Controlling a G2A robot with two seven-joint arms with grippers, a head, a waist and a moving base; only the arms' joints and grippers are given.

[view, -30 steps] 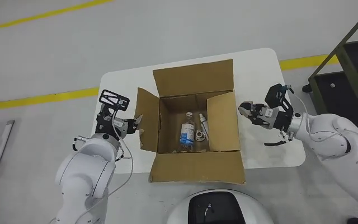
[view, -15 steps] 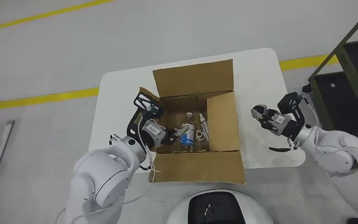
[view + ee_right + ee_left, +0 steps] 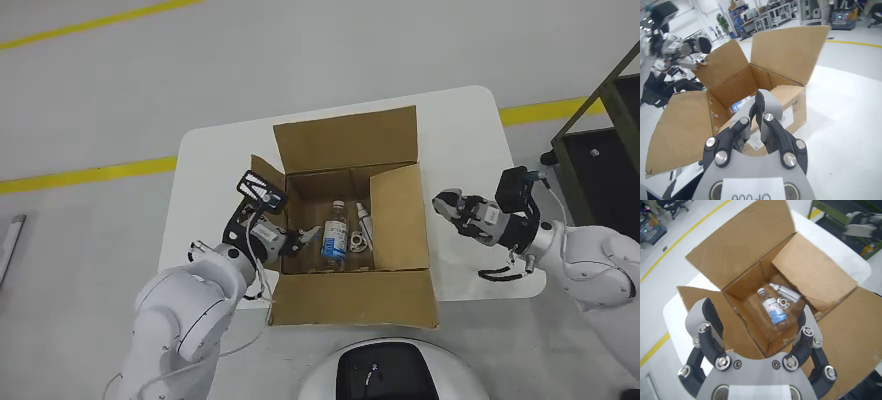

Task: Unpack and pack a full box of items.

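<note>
Floor: pale grey workshop floor with yellow lines (image 3: 85, 176) running past, and on it our white table (image 3: 205, 170), rounded at the corners.
Box: the cardboard box (image 3: 345, 145) sits mid-table, three flaps folded outward, the right one leaning inward over part of the mouth.
Inside: a clear bottle (image 3: 335, 238) lies flat on the box floor, with a small white-capped tube (image 3: 362, 222) just beside it. A little ring-shaped piece (image 3: 783, 301) is tucked between the two.
Left gripper: our left gripper (image 3: 303, 238) hovers over the box's mouth on its left side, fingers spread wide, nothing in them.
Right gripper: our right gripper (image 3: 448, 203) hangs above the table just off the box's right flap, fingers pinched together, nothing between them.
Done so far: three flaps are open, and that's about it. Every item we can see lies inside the box, so we judge the unpacking has barely begun.
Left to do: three items to lift out, by our reckoning the bottle first, since the wide hand is nearest it. The whole repacking comes after that.
Writing: the bottle wears a white-and-blue label, but the print is too fine for us to make out. A pale sticker (image 3: 755, 141) on the box's outer wall is no clearer.
</note>
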